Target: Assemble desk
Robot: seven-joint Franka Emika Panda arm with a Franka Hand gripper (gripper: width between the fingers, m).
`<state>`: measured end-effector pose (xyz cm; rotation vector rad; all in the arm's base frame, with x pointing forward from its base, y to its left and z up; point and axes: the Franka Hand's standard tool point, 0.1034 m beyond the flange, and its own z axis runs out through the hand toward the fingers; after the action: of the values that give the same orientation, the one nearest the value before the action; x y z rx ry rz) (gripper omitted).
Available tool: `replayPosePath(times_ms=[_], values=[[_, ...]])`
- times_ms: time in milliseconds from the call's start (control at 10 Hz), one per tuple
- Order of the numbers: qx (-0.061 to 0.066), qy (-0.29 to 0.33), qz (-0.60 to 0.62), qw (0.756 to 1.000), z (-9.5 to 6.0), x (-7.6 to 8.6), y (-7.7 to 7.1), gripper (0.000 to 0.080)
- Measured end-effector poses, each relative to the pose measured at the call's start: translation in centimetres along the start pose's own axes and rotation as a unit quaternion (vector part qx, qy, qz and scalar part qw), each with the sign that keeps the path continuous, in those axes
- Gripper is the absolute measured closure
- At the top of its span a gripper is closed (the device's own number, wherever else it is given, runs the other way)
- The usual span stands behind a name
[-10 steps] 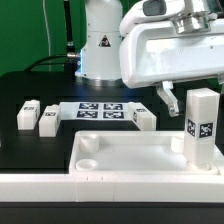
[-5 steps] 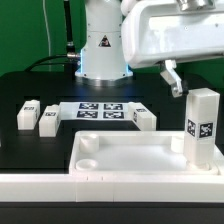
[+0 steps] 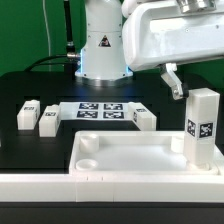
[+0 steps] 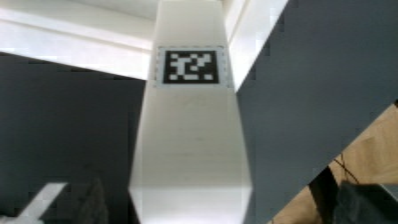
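1. Table (image 3: 30,140): this black surface carries every part. Keep all work on it.
2. Top (image 3: 130,155): it lies flat, open side up, close behind the white wall (image 3: 60,188). That position likely lets the wall brace the top against sliding. The sockets face up to take legs from above, and an empty socket (image 3: 88,143) shows at the exterior view's left.
3. Gripper (image 3: 173,84): it hangs above the standing leg, toward the exterior view's right. The jaws are spread wide and grasp nothing. Note how close finger and leg appear.
4. Marker board (image 3: 100,110): it lies flat behind the top. It is no part of the desk, so leave it alone.
5. Standing leg (image 3: 202,125): it stands upright in the top's corner at the exterior view's right, unsupported. It fills the centre of the wrist view (image 4: 192,150), tag toward the lens. The top's rim hides its foot, so treat full seating as unconfirmed.
6. Loose legs: the outer leg (image 3: 27,113) and second leg (image 3: 48,120) lie side by side at the exterior view's left. The third leg (image 3: 145,117) lies just beside the marker board. All three lie apart from the top, probably staged for pickup.
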<state>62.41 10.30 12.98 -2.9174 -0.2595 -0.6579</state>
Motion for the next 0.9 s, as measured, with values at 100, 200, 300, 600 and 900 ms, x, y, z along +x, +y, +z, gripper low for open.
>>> replayPosePath(times_ms=[100, 200, 300, 600, 900], values=[[0.011, -0.051, 0.013, 0.999, -0.1, -0.7, -0.8, 0.0151], [0.011, -0.08, 0.004, 0.997, -0.5, -0.3, -0.4, 0.0151], [0.013, -0.105, 0.003, 0.994, -0.7, -0.5, 0.4, 0.0151], [0.034, -0.195, 0.007, 0.98, -0.9, -0.7, 0.0, 0.0151], [0.003, -0.188, 0.037, 0.981, -0.7, -0.2, -0.2, 0.0151]])
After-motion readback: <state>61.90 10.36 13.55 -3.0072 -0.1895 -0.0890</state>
